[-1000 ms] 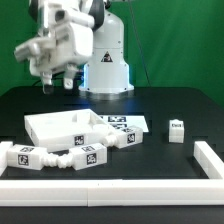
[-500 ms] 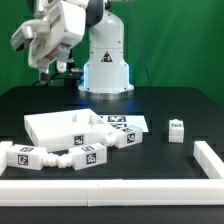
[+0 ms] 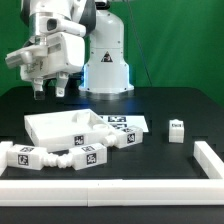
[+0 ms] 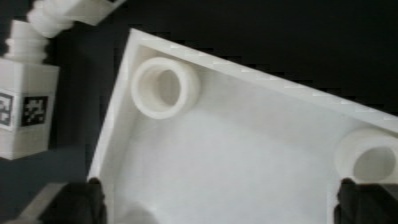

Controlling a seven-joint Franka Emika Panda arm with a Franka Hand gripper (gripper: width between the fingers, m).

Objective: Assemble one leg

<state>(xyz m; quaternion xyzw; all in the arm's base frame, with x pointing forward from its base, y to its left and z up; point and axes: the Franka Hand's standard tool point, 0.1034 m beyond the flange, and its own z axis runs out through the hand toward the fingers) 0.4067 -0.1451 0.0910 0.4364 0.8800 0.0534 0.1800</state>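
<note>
My gripper (image 3: 50, 91) hangs open and empty in the air above the far left of the table, behind the white tabletop panel (image 3: 62, 126). In the wrist view the gripper (image 4: 217, 206) shows two dark fingertips (image 4: 71, 206) spread wide, with nothing between them. Below lies the panel (image 4: 249, 150) with a round socket (image 4: 166, 88). Several white tagged legs lie on the table: one leg (image 3: 22, 157) at the front left, another (image 3: 88, 155) beside it, one (image 3: 126, 138) by the panel, and a small upright one (image 3: 177, 131) at the exterior view's right. One leg (image 4: 25, 95) also shows in the wrist view.
The marker board (image 3: 122, 123) lies flat behind the panel's right corner. A white raised border (image 3: 120, 187) runs along the table's front and up the right side (image 3: 210, 158). The robot's white base (image 3: 107, 70) stands at the back.
The arm moved slightly down and sideways and turned. The gripper now hangs lower, pointing down near the panel's far left. No part has moved.
</note>
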